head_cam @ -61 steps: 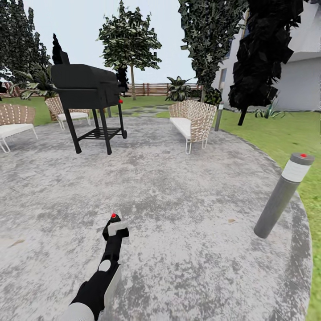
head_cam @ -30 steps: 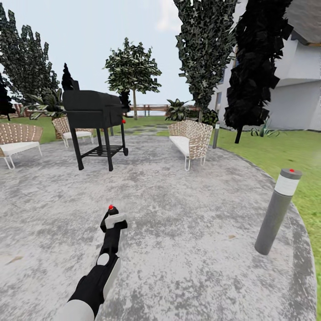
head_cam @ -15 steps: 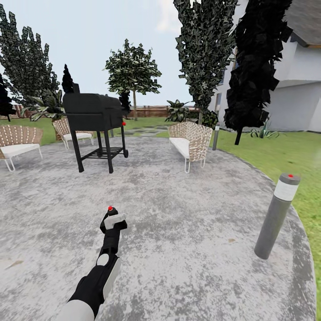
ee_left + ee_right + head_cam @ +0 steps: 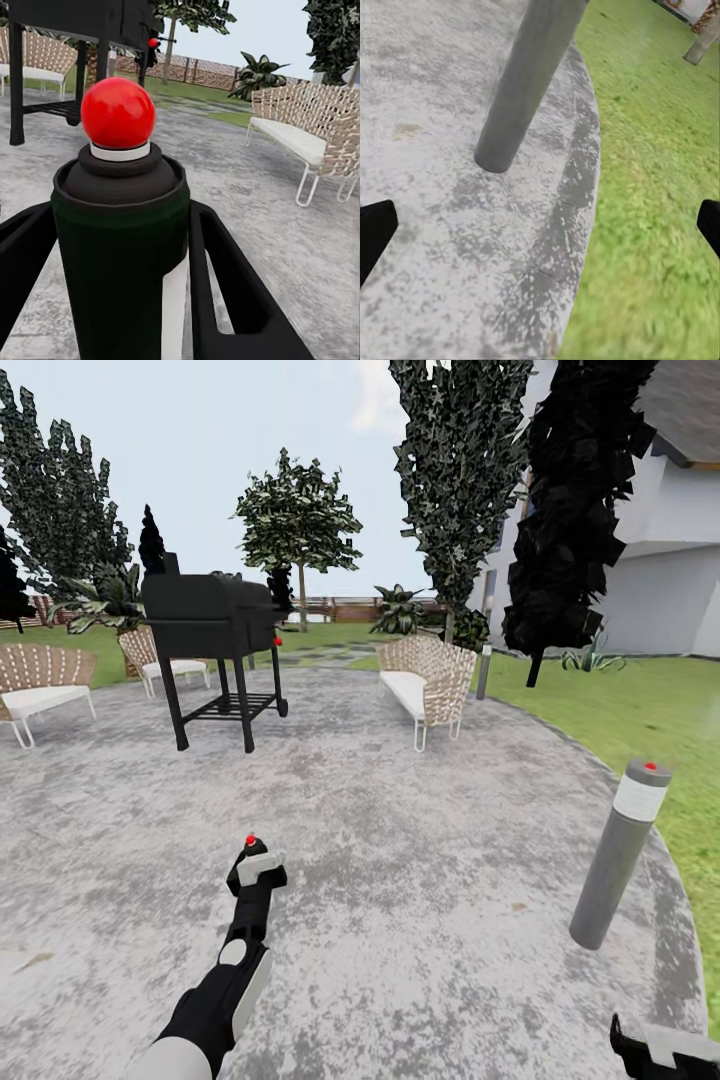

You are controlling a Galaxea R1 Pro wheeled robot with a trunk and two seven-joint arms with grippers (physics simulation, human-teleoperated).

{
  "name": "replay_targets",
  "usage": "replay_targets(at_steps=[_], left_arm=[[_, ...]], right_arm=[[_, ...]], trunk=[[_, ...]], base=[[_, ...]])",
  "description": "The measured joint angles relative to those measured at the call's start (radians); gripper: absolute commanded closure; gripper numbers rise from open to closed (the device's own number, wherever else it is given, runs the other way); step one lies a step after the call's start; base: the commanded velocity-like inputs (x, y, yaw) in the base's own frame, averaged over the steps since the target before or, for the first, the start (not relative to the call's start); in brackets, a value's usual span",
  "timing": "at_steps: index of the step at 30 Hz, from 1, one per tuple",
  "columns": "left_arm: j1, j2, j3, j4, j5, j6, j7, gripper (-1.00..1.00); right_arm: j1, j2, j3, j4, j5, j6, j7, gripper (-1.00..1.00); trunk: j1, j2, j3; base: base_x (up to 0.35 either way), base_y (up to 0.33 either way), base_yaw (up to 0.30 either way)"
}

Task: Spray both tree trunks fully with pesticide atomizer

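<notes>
My left gripper (image 4: 257,867) reaches out low in the centre of the head view, over the grey stone patio (image 4: 400,840), and it is clamped on the pesticide atomizer (image 4: 255,857) — its fingers (image 4: 225,292) press against both sides of the dark bottle (image 4: 120,247) in the left wrist view, with the red dot (image 4: 118,112) on top. The bottle stands upright in the grasp.

My right gripper (image 4: 665,1052) just pokes in at the lower right corner of the head view. In the right wrist view its black fingertips (image 4: 375,229) sit at opposite edges of the frame, spread wide apart with nothing between them, above the patio's rim and the green lawn (image 4: 660,187).

A grey bollard light (image 4: 620,850) stands at the right of the head view, near the patio edge. Further back I see a black barbecue grill (image 4: 210,620) at upper left, a wicker sofa (image 4: 430,670) at centre, and a leafy tree (image 4: 297,520) with a thin trunk (image 4: 301,598) by the wooden fence (image 4: 345,605).
</notes>
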Motion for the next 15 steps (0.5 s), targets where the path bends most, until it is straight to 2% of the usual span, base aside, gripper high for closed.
replay_targets(at_steps=[2, 5, 15], left_arm=[[0.0, 0.0, 0.0, 0.01, 0.0, 0.0, 0.0, 1.0], [0.0, 0.0, 0.0, 0.018, 0.0, 0.0, 0.0, 1.0], [0.0, 0.0, 0.002, 0.04, 0.0, -0.001, -0.001, 1.0]], right_arm=[[0.0, 0.018, 0.039, 0.002, -0.001, 0.0, 0.0, -1.0], [0.0, 0.042, 0.066, 0.005, -0.002, 0.0, 0.0, -1.0], [0.0, 0.082, 0.089, 0.033, -0.001, 0.002, 0.0, -1.0]], trunk=[[-0.008, 0.014, 0.006], [-0.019, 0.035, 0.016], [-0.058, 0.105, 0.047]], base=[[0.0, 0.0, 0.0], [0.0, 0.0, 0.0], [0.0, 0.0, 0.0]])
